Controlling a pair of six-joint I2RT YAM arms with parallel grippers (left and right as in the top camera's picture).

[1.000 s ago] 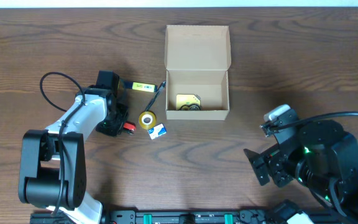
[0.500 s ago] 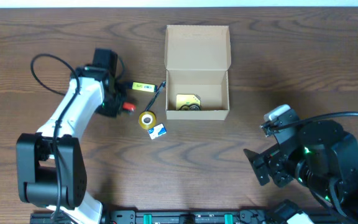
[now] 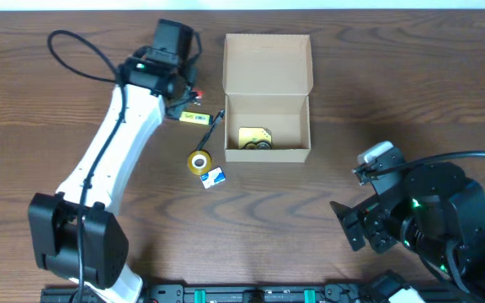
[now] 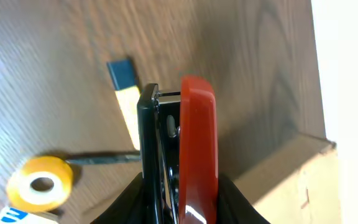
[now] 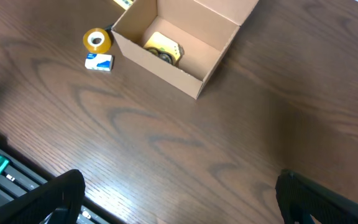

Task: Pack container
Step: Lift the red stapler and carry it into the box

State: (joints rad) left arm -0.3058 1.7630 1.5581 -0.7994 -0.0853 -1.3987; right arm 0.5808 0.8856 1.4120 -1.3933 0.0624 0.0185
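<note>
While my left gripper [image 4: 185, 208] clamps its 2 fingers on a red-and-black stapler [image 4: 197, 143], the container [image 3: 267, 155] lies to its right and a little nearer the base, just beside it. The stapler's long axis runs straight out from the wrist, across the table rather than toward the box. In the wrist view only a corner of the cardboard shows, at the right edge.

The container sits at the middle of the table, toward the far side, with its flap lid [image 3: 268, 63] thrown back away from me, so the cavity is open from above. Its long side runs left to right. 1 item lies inside, a yellow piece with dark rings [image 3: 254, 138], low against the front wall and left of centre; the rest of the floor is bare.

My right gripper [image 5: 179, 186] hangs wide open and empty, well apart from the box on its near right, so the left arm is the nearer one. I judge that the coming move is a short carry rightward over the left wall.

Outside, near that wall, lie a yellow tape roll [image 3: 199, 162], a small blue-and-white packet [image 3: 215, 177] and a yellow stick [image 3: 194, 118].
</note>
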